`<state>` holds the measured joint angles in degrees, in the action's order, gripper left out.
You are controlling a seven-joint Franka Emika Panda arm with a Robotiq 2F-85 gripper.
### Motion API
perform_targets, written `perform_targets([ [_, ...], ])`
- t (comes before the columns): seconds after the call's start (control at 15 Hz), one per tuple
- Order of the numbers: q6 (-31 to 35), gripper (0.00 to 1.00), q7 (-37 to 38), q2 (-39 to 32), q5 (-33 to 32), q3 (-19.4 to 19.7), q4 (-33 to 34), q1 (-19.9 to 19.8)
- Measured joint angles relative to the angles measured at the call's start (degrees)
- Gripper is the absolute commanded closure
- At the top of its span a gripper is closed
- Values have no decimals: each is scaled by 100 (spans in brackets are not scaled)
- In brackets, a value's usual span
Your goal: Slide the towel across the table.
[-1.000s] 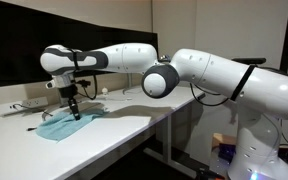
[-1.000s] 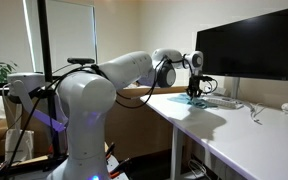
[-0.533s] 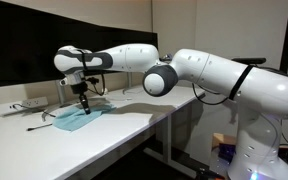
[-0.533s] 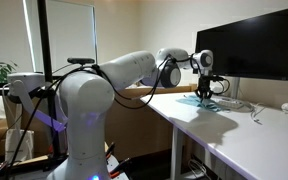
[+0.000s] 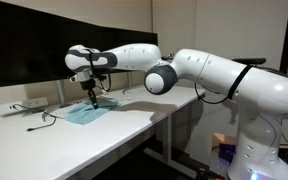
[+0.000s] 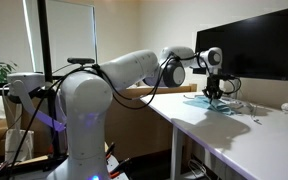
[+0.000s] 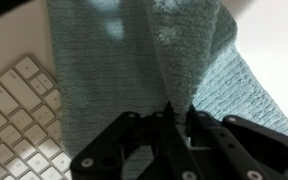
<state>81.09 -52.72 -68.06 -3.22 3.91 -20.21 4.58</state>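
White table (image 5: pixel 114 140) with a big dark monitor (image 5: pixel 29 40) along its back. The Panda arm (image 5: pixel 214 80) reaches out over the table from the side.

The teal towel (image 5: pixel 82 114) lies on the tabletop in front of the monitor, partly flat and bunched under the tool. In the wrist view the towel (image 7: pixel 104 70) has a raised ridge running into the fingers. A white keyboard (image 7: pixel 19 120) sits just beside its edge.

The gripper (image 7: pixel 176 122) is pinched together on that ridge of cloth, pointing straight down and low over the table in an exterior view (image 6: pixel 214 94). A thin cable (image 5: pixel 42 121) lies near the towel.

Step in hand, judged: the slide, now at a stop, holding the cloth still on the surface. To do it well:
- Hold the height low so the towel trails flat and does not lift.
- Keep the pinch firm.
- Move steadily, parallel to the tabletop.

Edges and room:
- The front table edge is near the towel in an exterior view (image 5: pixel 134 122), so avoid drifting toward it.
- The keyboard and monitor base crowd the back side.
- Open bare surface runs along the table's length, with a small white object (image 6: pixel 287 107) well apart.
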Motion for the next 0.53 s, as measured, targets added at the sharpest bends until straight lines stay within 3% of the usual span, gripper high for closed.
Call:
perform_targets([
  [0.53,0,92,26,-50,0,1,-2,44],
])
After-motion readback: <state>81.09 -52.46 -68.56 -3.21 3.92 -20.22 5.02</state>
